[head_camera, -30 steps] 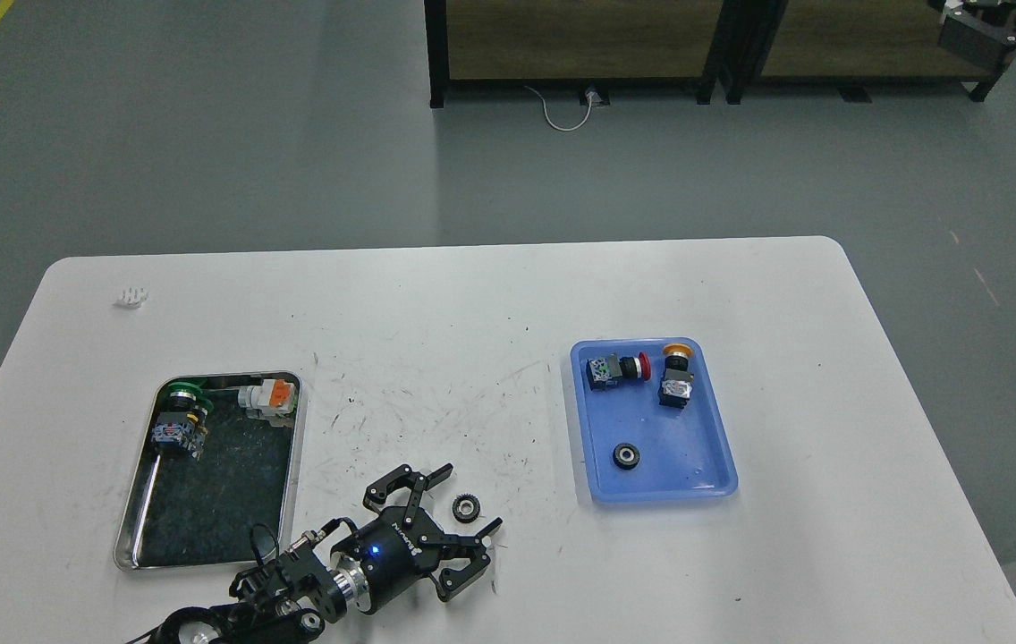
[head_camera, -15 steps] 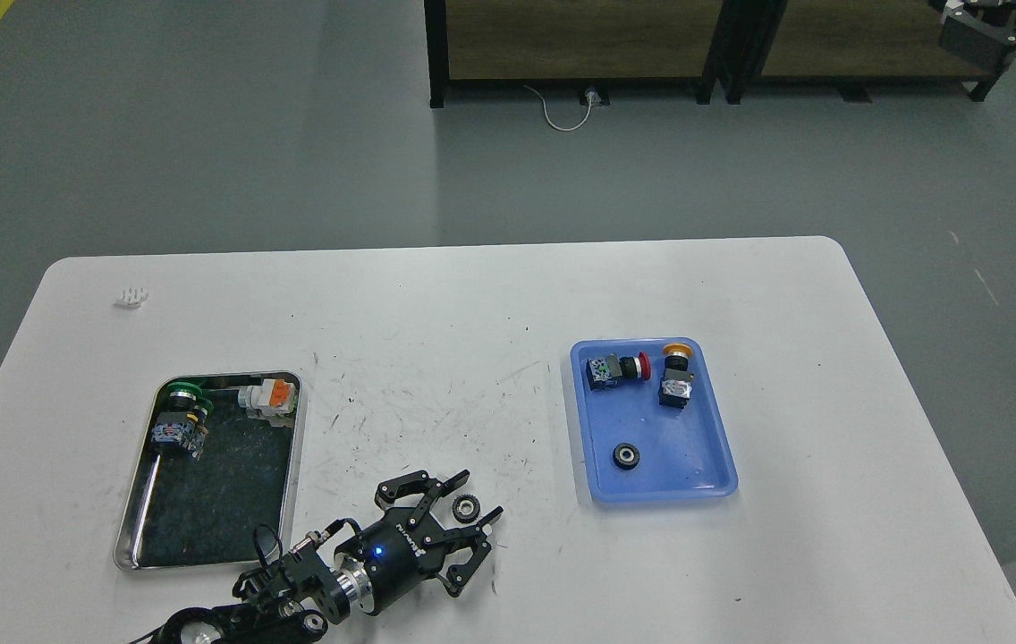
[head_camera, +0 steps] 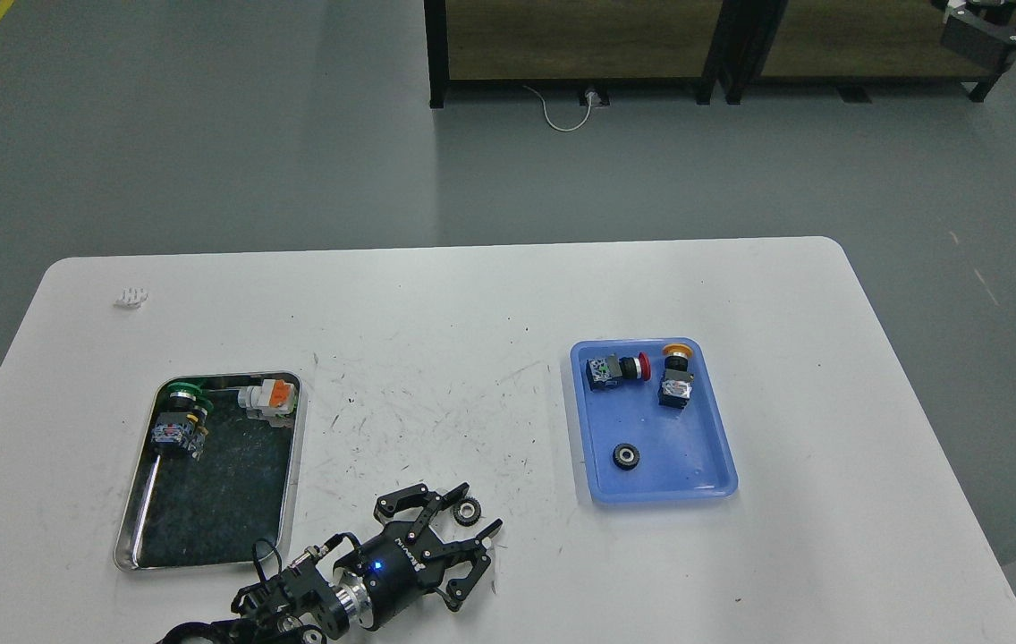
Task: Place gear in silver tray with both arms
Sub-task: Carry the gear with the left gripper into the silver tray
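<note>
A small black toothed gear lies on the white table near the front edge. My left gripper is open, low over the table, and its two fingers stand on either side of the gear. The silver tray lies to the left of the gripper, holding a green-capped switch and an orange-and-white part at its far end. A second black gear lies in the blue plastic tray. My right arm is partly in view at the top right.
The blue tray also holds a red-button switch and a yellow-button switch. A small white piece lies at the table's far left. Dark shelving frames stand on the floor beyond the table.
My left gripper has drawn its fingers closer together around the gear and lowered slightly. The gear has stayed in place on the table.
</note>
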Robot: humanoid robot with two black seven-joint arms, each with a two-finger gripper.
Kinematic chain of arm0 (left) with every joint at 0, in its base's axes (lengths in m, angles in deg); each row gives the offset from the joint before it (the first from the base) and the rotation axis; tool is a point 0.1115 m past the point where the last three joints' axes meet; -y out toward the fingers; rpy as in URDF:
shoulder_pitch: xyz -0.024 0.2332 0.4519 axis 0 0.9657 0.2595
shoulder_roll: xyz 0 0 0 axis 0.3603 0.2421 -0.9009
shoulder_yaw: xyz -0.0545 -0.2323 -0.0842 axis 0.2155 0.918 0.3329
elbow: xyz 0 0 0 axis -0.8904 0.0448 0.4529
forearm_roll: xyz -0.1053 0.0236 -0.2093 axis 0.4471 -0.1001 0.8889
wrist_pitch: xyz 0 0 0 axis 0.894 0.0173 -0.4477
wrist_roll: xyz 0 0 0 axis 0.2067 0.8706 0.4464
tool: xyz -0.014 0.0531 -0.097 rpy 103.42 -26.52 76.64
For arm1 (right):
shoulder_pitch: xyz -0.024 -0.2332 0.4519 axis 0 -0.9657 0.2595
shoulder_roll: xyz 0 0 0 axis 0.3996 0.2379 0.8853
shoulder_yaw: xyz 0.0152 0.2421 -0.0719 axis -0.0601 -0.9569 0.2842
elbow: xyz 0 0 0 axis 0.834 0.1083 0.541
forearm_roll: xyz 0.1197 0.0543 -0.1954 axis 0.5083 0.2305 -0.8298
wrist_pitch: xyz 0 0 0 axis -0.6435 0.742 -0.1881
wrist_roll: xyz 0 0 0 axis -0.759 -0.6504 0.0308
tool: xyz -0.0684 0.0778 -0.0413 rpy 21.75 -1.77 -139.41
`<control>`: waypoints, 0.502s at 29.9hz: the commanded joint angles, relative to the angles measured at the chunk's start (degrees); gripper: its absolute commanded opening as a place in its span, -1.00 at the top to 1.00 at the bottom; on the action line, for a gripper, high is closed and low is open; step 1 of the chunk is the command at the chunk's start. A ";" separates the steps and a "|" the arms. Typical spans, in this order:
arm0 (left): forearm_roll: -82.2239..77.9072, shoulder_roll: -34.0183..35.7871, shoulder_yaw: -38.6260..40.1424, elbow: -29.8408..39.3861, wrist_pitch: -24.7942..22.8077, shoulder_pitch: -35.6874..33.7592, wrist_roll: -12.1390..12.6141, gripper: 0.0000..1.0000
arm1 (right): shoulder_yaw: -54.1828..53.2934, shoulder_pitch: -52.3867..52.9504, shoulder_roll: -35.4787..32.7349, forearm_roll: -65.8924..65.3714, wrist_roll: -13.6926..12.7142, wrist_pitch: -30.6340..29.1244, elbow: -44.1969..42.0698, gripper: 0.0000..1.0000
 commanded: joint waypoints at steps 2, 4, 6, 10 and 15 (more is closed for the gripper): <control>-0.10 0.01 -0.04 -0.11 0.20 -0.17 0.08 0.12 | 0.00 0.13 0.00 0.08 0.00 0.00 0.04 -0.96; -0.01 -0.08 -0.04 -0.11 0.28 -0.35 0.08 0.23 | 0.00 0.22 0.00 0.08 0.00 0.00 0.04 -0.96; -0.01 0.01 -0.04 -0.11 0.28 -0.52 0.08 0.31 | 0.00 0.22 0.00 0.08 0.00 0.00 0.04 -0.96; -0.01 0.01 0.05 -0.03 0.28 -0.70 0.08 0.42 | 0.00 0.22 0.08 0.00 -0.08 0.00 0.04 -0.96; -0.01 0.18 0.58 1.37 0.28 -1.05 0.08 0.48 | 0.00 0.13 0.08 0.08 -0.08 0.00 0.04 -0.96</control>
